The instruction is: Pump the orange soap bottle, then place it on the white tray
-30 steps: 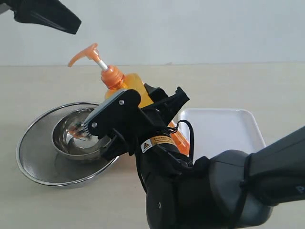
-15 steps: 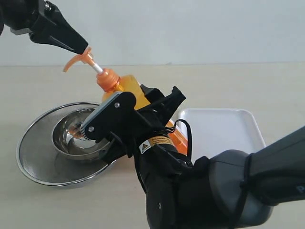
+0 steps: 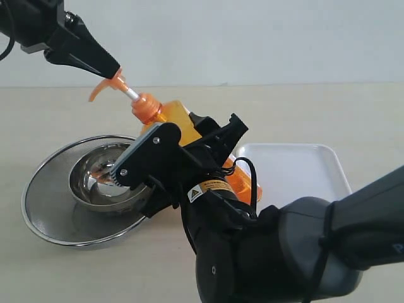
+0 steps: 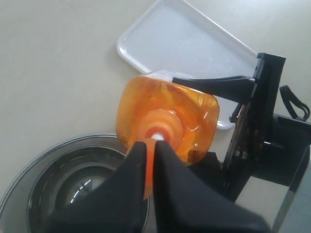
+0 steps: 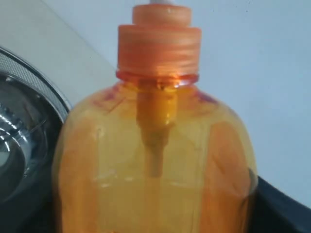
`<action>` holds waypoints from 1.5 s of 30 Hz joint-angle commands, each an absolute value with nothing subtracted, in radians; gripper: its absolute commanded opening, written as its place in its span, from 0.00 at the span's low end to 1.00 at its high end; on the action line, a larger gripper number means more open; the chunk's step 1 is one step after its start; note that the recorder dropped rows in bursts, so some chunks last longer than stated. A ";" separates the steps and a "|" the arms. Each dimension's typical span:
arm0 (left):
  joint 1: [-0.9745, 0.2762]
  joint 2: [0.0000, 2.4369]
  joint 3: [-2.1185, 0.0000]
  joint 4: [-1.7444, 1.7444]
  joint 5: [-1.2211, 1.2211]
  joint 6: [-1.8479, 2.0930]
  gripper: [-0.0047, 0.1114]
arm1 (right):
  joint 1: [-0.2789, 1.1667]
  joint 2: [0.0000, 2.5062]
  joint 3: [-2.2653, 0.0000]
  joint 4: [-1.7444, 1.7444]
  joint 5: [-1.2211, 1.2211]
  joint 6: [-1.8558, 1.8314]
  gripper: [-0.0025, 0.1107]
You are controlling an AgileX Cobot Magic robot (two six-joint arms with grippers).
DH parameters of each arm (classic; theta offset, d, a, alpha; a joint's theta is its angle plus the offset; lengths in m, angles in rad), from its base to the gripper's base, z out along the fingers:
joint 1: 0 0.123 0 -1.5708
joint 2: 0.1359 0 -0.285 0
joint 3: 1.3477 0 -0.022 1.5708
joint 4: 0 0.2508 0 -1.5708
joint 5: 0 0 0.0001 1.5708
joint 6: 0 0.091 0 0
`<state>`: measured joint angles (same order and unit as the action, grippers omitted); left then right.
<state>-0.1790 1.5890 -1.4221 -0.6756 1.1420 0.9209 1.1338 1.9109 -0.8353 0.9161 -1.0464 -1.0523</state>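
Note:
The orange soap bottle (image 3: 174, 117) leans up and to the left over the table, and my right gripper (image 3: 189, 130) is shut on its body. In the right wrist view the bottle (image 5: 155, 160) fills the picture, with a black finger (image 5: 277, 206) at each side. My left gripper (image 3: 112, 68) is shut, its tip resting on top of the orange pump head (image 3: 102, 86). Seen from the left wrist, the pump spout (image 4: 149, 167) shows in the thin slit between the fingers (image 4: 127, 174). The white tray (image 3: 297, 167) lies flat to the right of the bottle; it also appears in the left wrist view (image 4: 180, 43).
Left of the bottle a small steel bowl (image 3: 95, 183) sits inside a wide steel bowl (image 3: 53, 211). The pump spout hangs above them. My right arm's dark body (image 3: 278, 252) fills the front right. The bowls (image 4: 58, 184) lie under my left gripper.
My left gripper came down from the upper left onto the pump head. The pump head sank, the white stem shows shorter, and the bottle shifted slightly.

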 commanded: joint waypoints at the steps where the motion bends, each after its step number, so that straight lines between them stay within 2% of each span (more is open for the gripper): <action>1: -0.184 1.612 -1.391 -0.671 1.164 0.920 0.08 | 1.137 1.897 -0.846 0.805 -1.084 -1.025 0.02; 25: -0.184 1.612 -1.348 -0.682 1.127 0.920 0.08 | 1.137 1.897 -0.846 0.748 -1.074 -0.966 0.02; 36: -0.182 1.531 -1.429 -0.548 1.132 0.865 0.08 | 1.137 1.897 -0.846 0.768 -1.068 -0.970 0.02; 45: -0.082 1.452 -1.436 -0.566 1.165 0.860 0.08 | 1.137 1.897 -0.846 0.777 -1.068 -0.978 0.02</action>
<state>-0.1116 1.4648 -1.4289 -0.5468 1.1452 0.8724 1.1364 1.9124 -0.8355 0.7965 -1.0197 -0.9662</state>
